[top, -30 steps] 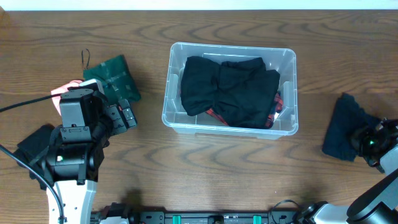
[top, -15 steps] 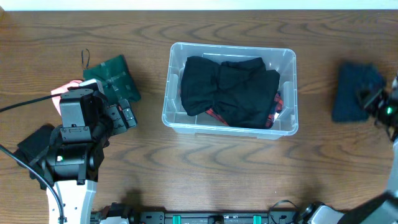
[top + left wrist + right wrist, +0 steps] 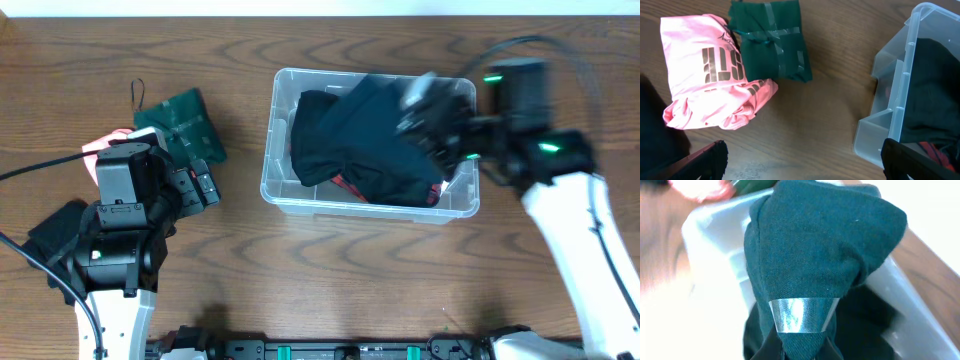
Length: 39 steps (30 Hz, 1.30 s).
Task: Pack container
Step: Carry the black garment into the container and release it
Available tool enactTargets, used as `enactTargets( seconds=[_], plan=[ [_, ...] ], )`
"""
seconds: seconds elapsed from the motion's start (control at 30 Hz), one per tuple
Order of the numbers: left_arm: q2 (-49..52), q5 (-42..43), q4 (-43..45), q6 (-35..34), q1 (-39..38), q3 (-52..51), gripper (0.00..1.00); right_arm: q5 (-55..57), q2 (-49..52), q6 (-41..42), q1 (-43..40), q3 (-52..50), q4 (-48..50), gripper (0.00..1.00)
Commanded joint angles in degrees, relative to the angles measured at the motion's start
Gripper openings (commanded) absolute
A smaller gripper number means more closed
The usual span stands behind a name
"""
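Observation:
The clear plastic container (image 3: 270, 160) stands mid-table and holds black clothes (image 3: 330, 150) over a red plaid piece (image 3: 441, 186). My right gripper (image 3: 425, 112) is shut on a dark teal folded garment (image 3: 372, 98) bound with clear tape. It holds the garment above the container's right half. In the right wrist view the garment (image 3: 815, 250) hangs from the fingers (image 3: 801, 350) over the container's white wall (image 3: 715, 250). My left gripper (image 3: 203, 186) is open and empty left of the container, above bare wood (image 3: 802, 165). The container's corner (image 3: 890, 115) shows at right there.
A pink printed shirt (image 3: 710, 80) and a dark green taped bundle (image 3: 772, 42) lie left of the container; both also show in the overhead view (image 3: 105, 142) (image 3: 185, 122). A black cloth (image 3: 55, 230) lies by the left arm's base.
My right arm has swung from the table's right side leftward to above the container, carrying the dark teal garment. The left arm has not moved.

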Motion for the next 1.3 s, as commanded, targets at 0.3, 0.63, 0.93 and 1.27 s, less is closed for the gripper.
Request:
enactTargets(
  seconds=[0.3, 0.63, 0.93, 1.27],
  plan=[
    [0.2, -0.4, -0.6, -0.1, -0.2, 1.3, 0.98, 5.7, 17.2, -11.1, 11.3, 0.1, -3.5, 0.01],
    [0.2, -0.4, -0.6, -0.1, -0.2, 1.3, 0.98, 17.0, 18.3, 2.1, 12.3, 2.3, 1.3, 0.99],
    [0.2, -0.4, -0.6, -0.1, -0.2, 1.3, 0.98, 22.2, 7.8, 7.5, 12.0, 8.5, 6.5, 0.99],
    [0.2, -0.4, -0.6, -0.1, -0.2, 1.3, 0.98, 24.4, 12.2, 13.4, 8.7, 4.2, 0.4, 0.73]
  ],
)
